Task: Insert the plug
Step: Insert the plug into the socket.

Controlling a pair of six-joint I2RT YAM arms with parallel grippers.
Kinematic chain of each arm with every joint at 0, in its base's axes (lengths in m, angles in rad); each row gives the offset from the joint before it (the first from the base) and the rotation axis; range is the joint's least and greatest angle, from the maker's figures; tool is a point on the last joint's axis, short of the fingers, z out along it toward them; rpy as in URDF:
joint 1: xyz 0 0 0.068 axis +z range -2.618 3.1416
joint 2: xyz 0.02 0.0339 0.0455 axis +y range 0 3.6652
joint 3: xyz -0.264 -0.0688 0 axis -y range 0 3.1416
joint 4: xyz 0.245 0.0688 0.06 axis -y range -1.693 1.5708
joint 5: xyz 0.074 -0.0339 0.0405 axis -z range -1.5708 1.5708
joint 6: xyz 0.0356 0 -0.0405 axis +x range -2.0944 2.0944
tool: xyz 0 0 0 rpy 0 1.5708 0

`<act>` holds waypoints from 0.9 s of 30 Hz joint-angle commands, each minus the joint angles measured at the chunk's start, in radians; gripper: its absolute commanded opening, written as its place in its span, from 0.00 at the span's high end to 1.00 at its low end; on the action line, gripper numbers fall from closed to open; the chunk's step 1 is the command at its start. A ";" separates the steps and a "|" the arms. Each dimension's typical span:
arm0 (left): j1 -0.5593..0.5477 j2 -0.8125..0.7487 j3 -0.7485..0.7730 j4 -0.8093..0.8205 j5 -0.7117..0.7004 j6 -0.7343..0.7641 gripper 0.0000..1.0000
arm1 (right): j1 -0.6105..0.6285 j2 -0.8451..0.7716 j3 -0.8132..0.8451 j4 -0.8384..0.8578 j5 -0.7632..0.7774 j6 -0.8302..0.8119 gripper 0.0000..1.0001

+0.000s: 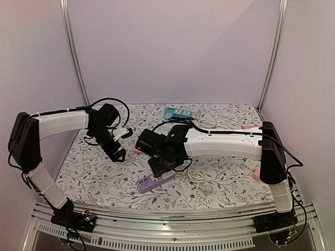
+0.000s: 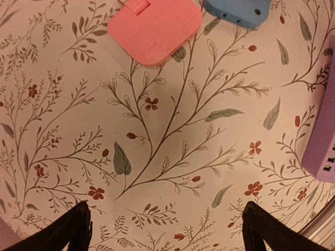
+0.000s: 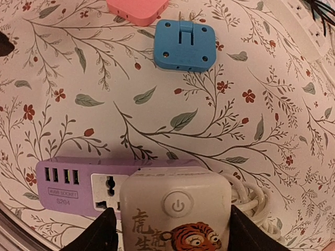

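Right gripper (image 3: 175, 225) has 1 dark finger (image 3: 99, 230) on each side of the plug (image 3: 175, 209), close against its sides. Can't tell if they press it or just flank it. Left gripper (image 2: 165, 235) hangs over bare cloth w/ its jaws spread wide, nothing btwn them.

Counts: 2 arms, 2 grippers, 1 plug, 1 purple power strip (image 3: 73, 180), 1 pink block (image 2: 154, 29), 1 blue block (image 3: 184, 44), 1 teal strip (image 1: 177, 113) at the back of the table (image 1: 104, 178), 2 white cables (image 3: 256, 201).

Power strip carries 4 USB slots in a row at its left end, then 1 socket showing in a white panel. The plug sits on the strip's face just right of that socket and covers the rest. How deep it is seated can't be told.

Plug: white, glossy plastic, rounded box shape, round power button on top, tiger picture w/ dark characters to its left. Power strip: long, matte lilac bar w/ a small label under the USB slots. Pink block: flat, rounded corners, smooth. Blue block: squarish, rounded, w/ a recessed slot and 4 small holes, lying just beside the pink one. One cable: coiled loosely at the strip's right end. Table cover: pale, printed w/ leafy twigs and small red flowers.
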 commanded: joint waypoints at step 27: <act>-0.351 -0.103 -0.057 -0.004 0.025 0.177 0.01 | -0.204 -0.323 -0.364 0.322 -0.366 -0.062 0.36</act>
